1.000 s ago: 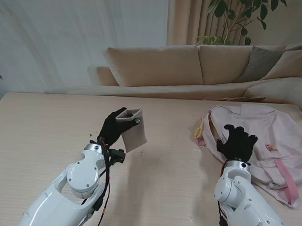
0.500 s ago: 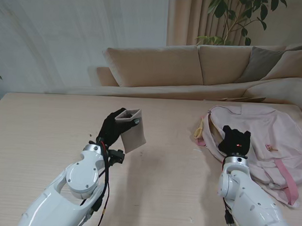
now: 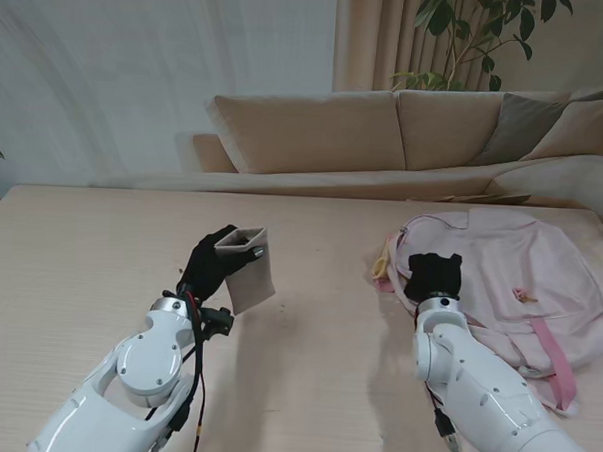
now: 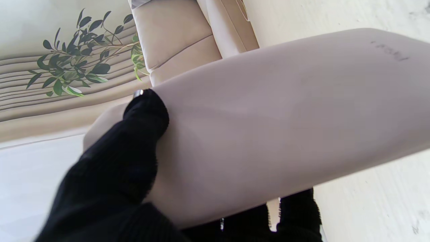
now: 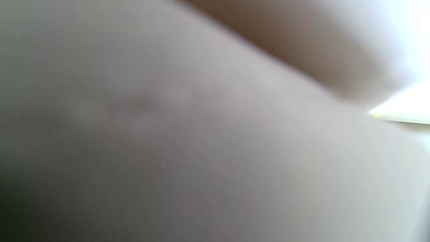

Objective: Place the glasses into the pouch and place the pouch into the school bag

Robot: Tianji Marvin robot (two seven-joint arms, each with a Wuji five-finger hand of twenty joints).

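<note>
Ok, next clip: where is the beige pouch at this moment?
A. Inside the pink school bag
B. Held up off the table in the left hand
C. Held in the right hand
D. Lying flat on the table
B: the stand view shows the left hand gripping the pouch clear of the table, its open mouth upward, while the right hand is at the school bag.

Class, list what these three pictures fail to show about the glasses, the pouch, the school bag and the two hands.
1. Glasses: not visible in any view; the pouch walls hide its inside, so whether it holds them is unknown.
2. Right hand fingers: stand view shows only its back against the school bag; grip unclear.
3. Right wrist view: blurred pale surface, nothing identifiable.
4. Left hand: partly cut off by the wrist view's edge.
</note>
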